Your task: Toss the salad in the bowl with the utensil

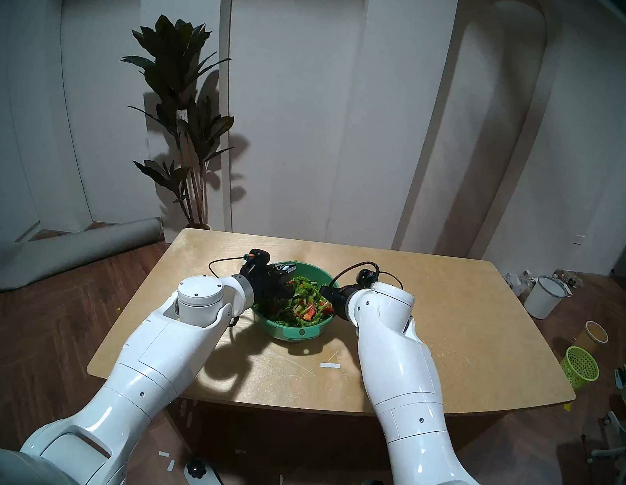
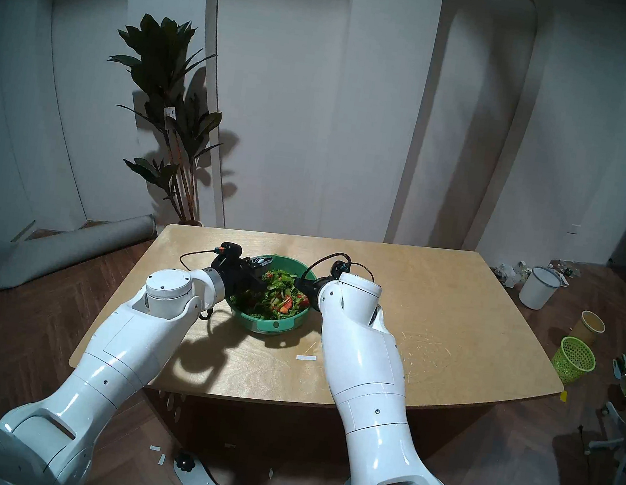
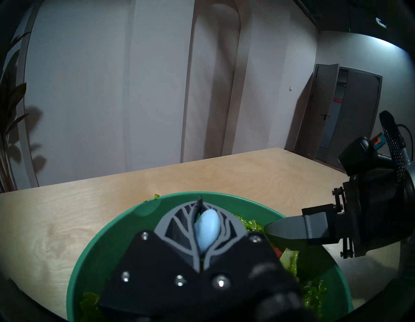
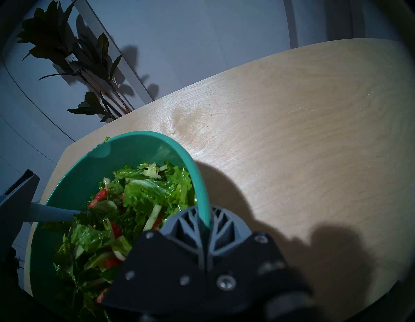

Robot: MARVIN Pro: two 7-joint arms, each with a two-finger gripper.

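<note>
While the round, deep green plastic bowl [image 1: 294, 331] sits near the middle of the pale wooden table [image 1: 433, 311], both white robot arms reach in over it from the near side. A heap of salad [image 1: 305, 300] fills the bowl: chopped green leaves mixed with red pieces and pale slices. A lighter teal tab handle [image 1: 301, 333] pierced by a hole faces the near edge of the table.

At the bowl's left side, the left gripper [image 3: 203, 227] has its grey ribbed fingers pressed together around the pale blue rounded handle of a slim fork [image 3: 207, 230]. In the right wrist view that fork's shaft [image 4: 54, 213] runs from the left down into the leaves, its tines hidden under them.

At the bowl's right side, the right gripper [image 4: 205, 221] is pinched onto the bowl's rim [image 4: 203, 202], one finger inside the wall and one outside. In the left wrist view its dark fingers [image 3: 289, 229] lie across the rim on the right.

A small leaf scrap [image 3: 156, 196] clings to the far rim. On the table near the bowl lies a small white paper strip [image 1: 329, 365]. Far left on the floor stands a dark-leaved potted plant [image 1: 179, 99]; off to the right are a white bucket [image 1: 544, 296] and a lime-green mesh basket [image 1: 580, 366].
</note>
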